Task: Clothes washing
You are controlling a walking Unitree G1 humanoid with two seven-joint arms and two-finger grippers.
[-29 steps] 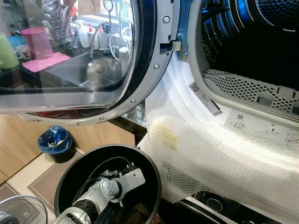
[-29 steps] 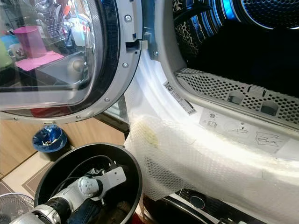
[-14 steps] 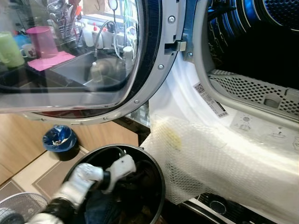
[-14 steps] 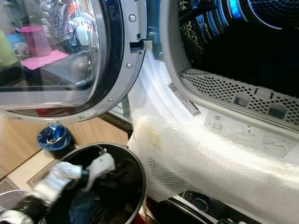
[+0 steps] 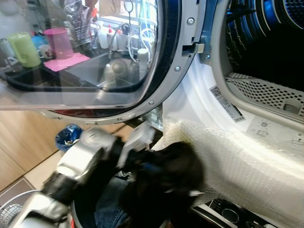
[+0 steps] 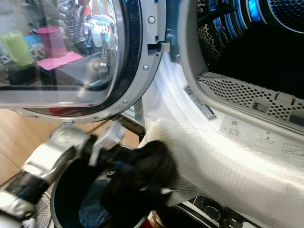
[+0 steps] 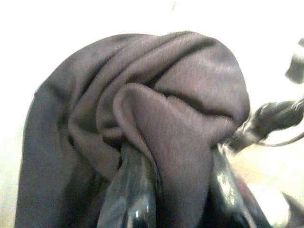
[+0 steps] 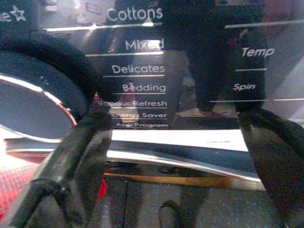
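Far left, on floor: small bin (image 5: 69, 137) lined in blue, scraps inside. Seen through the open glass machine door (image 5: 95, 57): sink, pink jug, green cup.

Low centre: round black laundry basket (image 6: 59, 190) holding blue denim (image 6: 92, 209), folded low against the near wall. Raised above basket rim: dark garment (image 5: 166, 178), bunched into a rounded lump, no clear long axis, loose end trailing down toward the basket. Lump touching the bubble wrap (image 5: 247, 166) draped over the machine's front sill.

Left gripper (image 7: 173, 190) at the lump, fingers (image 7: 130, 190) pinching a fold of the dark fabric between them. Arm blurred.

Right: drum opening (image 5: 275, 42), dark inside, perforated lint filter (image 6: 256, 92) along its lower edge.

Right gripper (image 8: 180, 156) fingers spread apart, facing the control panel (image 8: 137, 71) with programme list and dial.
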